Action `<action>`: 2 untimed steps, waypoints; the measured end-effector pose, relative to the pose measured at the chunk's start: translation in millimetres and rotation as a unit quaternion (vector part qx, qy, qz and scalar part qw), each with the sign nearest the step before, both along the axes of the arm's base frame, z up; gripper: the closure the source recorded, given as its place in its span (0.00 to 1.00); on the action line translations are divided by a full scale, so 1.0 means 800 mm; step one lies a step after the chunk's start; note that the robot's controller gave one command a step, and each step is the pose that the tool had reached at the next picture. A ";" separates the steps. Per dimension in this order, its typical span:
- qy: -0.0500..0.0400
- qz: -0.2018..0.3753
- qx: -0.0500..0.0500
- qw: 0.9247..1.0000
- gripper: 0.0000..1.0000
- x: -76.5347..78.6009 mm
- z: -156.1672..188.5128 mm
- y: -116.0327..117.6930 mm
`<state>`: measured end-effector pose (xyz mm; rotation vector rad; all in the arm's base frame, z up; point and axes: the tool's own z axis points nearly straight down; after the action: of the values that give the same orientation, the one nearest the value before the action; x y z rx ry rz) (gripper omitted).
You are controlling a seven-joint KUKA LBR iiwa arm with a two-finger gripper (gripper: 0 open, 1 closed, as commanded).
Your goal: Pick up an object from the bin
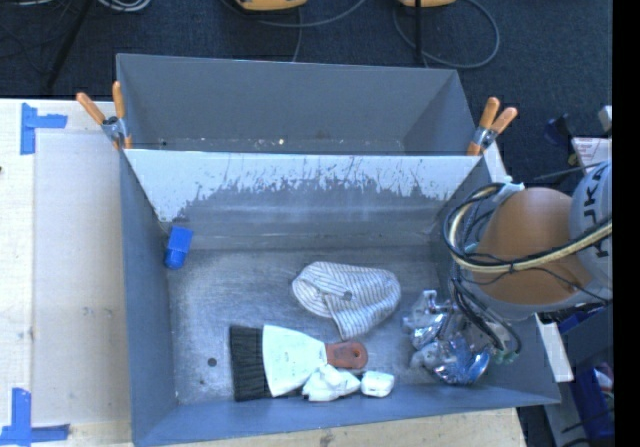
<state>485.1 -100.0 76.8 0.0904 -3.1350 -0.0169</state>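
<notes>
The tool (434,328) hangs over a shiny bluish object (464,366), perhaps touching; open or clenched, I cannot tell.

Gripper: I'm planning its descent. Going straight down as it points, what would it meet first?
Probably the shiny bluish thing right below the gripper, in the near right corner of the bin; depth is unclear, so they may already touch.

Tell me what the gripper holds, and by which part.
Cannot be told. The gripper sits low at the right end of the bin, beside a shiny bluish thing; no hold on it can be made out.
</notes>
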 end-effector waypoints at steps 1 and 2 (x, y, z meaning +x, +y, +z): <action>-0.001 0.000 -0.001 1.000 1.00 0.000 0.002 0.000; -0.004 0.000 -0.003 1.000 1.00 0.000 0.012 -0.001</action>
<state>484.9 -100.7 86.3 0.0910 -3.1433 -0.0067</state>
